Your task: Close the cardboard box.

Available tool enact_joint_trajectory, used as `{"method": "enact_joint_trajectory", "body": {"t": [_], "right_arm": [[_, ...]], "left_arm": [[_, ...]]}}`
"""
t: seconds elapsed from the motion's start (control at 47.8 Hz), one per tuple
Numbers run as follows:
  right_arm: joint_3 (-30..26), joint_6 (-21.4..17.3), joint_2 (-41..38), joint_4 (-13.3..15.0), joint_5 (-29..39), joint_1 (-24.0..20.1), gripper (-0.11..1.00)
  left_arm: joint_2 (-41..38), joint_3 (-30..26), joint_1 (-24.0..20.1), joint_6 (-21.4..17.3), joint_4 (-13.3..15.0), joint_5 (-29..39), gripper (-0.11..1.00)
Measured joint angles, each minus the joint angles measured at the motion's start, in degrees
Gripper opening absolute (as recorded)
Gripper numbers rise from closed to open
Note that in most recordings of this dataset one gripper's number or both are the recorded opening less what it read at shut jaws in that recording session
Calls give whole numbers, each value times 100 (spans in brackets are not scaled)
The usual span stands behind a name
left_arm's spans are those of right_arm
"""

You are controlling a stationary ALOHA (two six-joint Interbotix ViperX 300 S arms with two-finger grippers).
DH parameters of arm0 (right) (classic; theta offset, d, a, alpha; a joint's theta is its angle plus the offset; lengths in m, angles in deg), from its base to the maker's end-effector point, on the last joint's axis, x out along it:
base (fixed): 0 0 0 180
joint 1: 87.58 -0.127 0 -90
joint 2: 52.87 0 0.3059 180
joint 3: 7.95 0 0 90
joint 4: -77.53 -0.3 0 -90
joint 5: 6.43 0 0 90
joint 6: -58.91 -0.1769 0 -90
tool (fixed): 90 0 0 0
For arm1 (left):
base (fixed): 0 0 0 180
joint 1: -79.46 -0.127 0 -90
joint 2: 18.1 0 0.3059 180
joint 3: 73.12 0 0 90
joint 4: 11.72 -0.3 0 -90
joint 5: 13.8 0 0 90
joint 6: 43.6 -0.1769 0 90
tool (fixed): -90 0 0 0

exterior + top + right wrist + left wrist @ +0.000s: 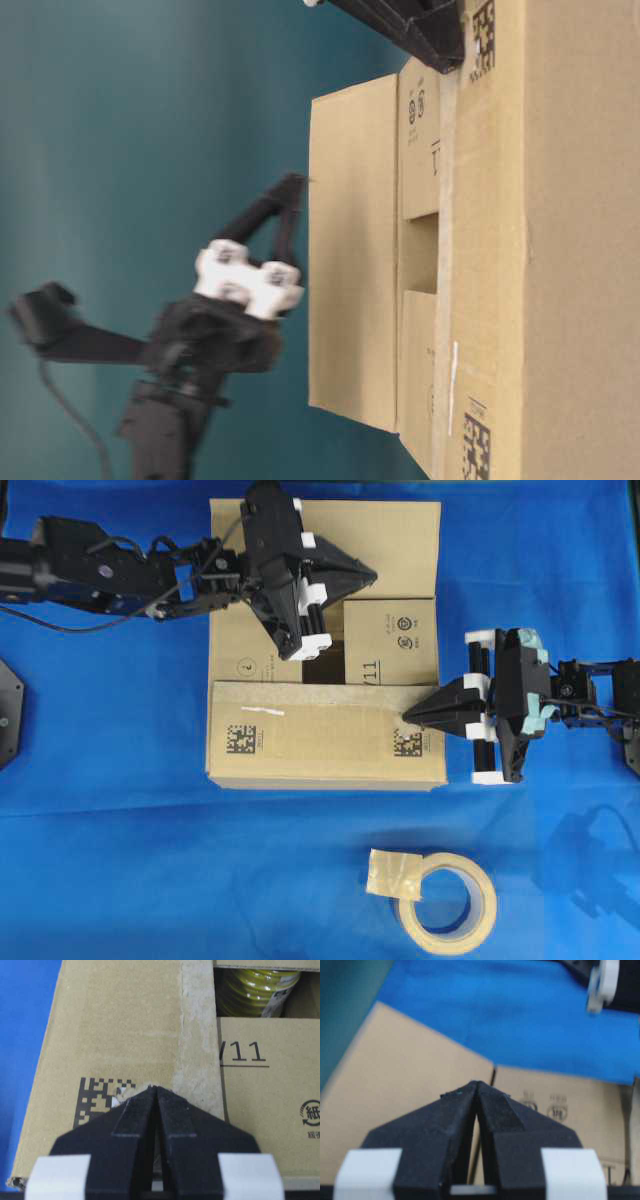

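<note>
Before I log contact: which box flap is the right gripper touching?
The near long flap, with the data-matrix codes and tape strip; the right gripper presses its right end.

Overhead looks straight down; table-level sideways, close; wrist views share cardboard box [325, 645] top

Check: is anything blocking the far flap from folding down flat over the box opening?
Nothing visible does. The left gripper sweeps nearly shut over the far flap of the cardboard box; the gap beneath shows only contents sitting low inside.
</note>
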Motion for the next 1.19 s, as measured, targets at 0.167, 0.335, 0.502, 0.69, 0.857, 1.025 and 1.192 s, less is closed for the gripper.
{"method": "enact_joint_trajectory", "body": {"t": [0.167,0.335,0.502,0.69,0.857,1.025,1.192], "right_arm": [[0,0,18,0,-9,0,1],[0,0,0,0,-9,0,1],[0,0,0,0,-9,0,1],[0,0,0,0,-18,-9,1],[0,0,0,0,-18,0,1],[0,0,0,0,-18,-9,1],[0,0,0,0,-18,0,1]], "left_arm": [[220,-413,-299,26,0,765,2],[176,-932,-738,26,0,1828,2],[-167,-1573,-1125,18,0,3015,2],[-457,-2101,-1248,9,0,4087,2],[-624,-2408,-1318,-9,0,4869,2],[-800,-2593,-1336,-18,0,5335,2],[-861,-2646,-1345,-44,0,5546,2]]}}
